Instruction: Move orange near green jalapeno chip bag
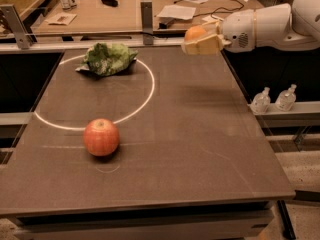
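Orange (195, 33), end effector (193, 40), seemingly far edge (165, 45)

end effector (202, 41) holding orange (194, 33) hangs over the worktop's (200, 149) far right; to its left, bare surface up to the green jalapeno chip bag (107, 59); apple (101, 137) well aside.

Your gripper (204, 43) holds the orange (194, 33) above the far right edge of the table (200, 149). The jalapeno chip bag (107, 59) lies at the far left, well apart. The apple (101, 137) sits in front of the bag, nearer you.
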`<control>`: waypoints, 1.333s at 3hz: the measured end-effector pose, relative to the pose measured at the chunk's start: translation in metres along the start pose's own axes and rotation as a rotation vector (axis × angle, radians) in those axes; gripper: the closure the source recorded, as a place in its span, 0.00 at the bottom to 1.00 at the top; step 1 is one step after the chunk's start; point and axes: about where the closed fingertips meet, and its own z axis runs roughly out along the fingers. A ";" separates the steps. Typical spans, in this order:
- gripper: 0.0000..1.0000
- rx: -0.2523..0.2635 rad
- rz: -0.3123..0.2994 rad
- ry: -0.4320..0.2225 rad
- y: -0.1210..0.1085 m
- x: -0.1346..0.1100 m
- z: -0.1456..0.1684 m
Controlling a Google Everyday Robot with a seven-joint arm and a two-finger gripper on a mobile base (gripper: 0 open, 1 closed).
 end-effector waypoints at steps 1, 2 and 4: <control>1.00 0.000 -0.001 -0.001 0.000 0.000 -0.001; 1.00 0.016 0.031 0.017 0.002 0.000 0.029; 1.00 0.074 0.109 0.031 0.016 -0.011 0.122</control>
